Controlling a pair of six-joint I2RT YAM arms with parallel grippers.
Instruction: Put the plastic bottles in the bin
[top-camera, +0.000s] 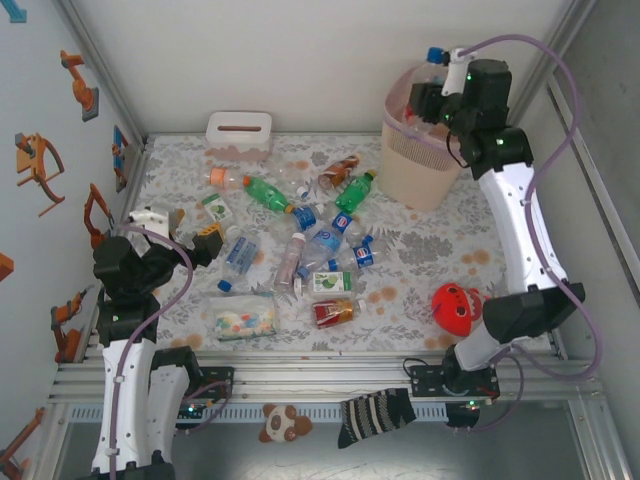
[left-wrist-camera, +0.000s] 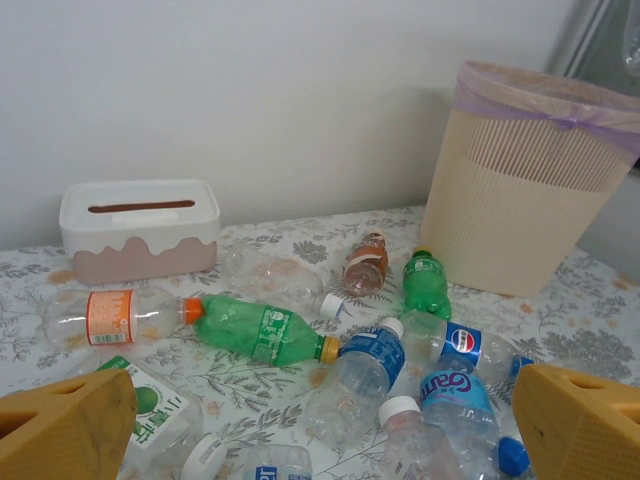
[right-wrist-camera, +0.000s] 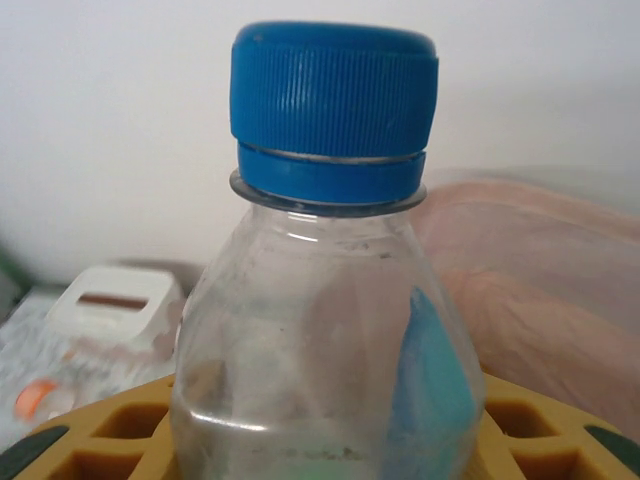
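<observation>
The right tool (top-camera: 432, 90) is clamped on a clear, blue-capped plastic bottle (right-wrist-camera: 320, 300), seemingly above the tall beige bin (top-camera: 420, 165), while the left tool (top-camera: 197, 243) gapes over bottles (left-wrist-camera: 262, 332) strewn on the worktop (top-camera: 430, 255).

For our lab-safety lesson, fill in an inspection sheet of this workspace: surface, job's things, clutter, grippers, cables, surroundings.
Surface: floral-patterned table, crowded in the middle.
Job's things: bottles lying scattered mid-table; one blue-capped bottle held above the bin, far right.
Clutter: tissue box, packet and red toy on the table; plush and sock by the near rail.
Grippers: left gripper open, over the table's left side; right gripper shut on the blue-capped bottle.
Cables: purple cables looped along both arms.
Surroundings: white walls; stickers on the left wall.
</observation>
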